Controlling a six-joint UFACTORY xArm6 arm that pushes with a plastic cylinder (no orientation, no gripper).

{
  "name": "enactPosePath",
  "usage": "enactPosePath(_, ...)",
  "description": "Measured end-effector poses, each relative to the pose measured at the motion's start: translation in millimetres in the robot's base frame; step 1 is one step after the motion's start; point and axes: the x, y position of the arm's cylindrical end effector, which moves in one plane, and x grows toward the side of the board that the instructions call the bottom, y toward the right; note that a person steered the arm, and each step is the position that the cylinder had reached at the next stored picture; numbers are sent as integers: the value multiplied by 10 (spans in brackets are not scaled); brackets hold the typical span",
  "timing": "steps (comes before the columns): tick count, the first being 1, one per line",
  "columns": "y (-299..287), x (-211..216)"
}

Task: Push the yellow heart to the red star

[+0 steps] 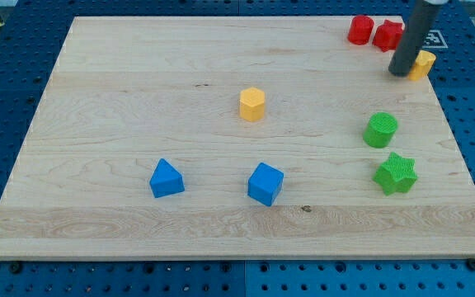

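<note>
**A:** Where's my tip [400, 73] sitting? There are no jaws on this rig, just the rod.

**B:** Near the view's top right corner of the wooden board [122, 124], right against a yellow block [424, 64]. The rod covers that block's left part, so the shape is hard to call; probably the yellow heart.

**A:** And the red star [388, 35]?

**B:** Just above the tip, partly behind the rod, points barely readable. A red cylinder [360, 30] is next to it on the view's left.

**A:** Anything else?

**B:** Yellow hexagon block [252, 105] mid-board, green cylinder [381, 130] and green star [396, 173] on the right, blue triangle [166, 178] and blue cube [265, 183] lower down.
</note>
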Motion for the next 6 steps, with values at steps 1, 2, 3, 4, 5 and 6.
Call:
enactPosePath(1,202,282)
enactPosePath(2,936,135)
enactPosePath(3,954,104)
enactPosePath(4,867,-37)
enactPosePath(5,643,-112)
enactPosePath(6,441,-112)
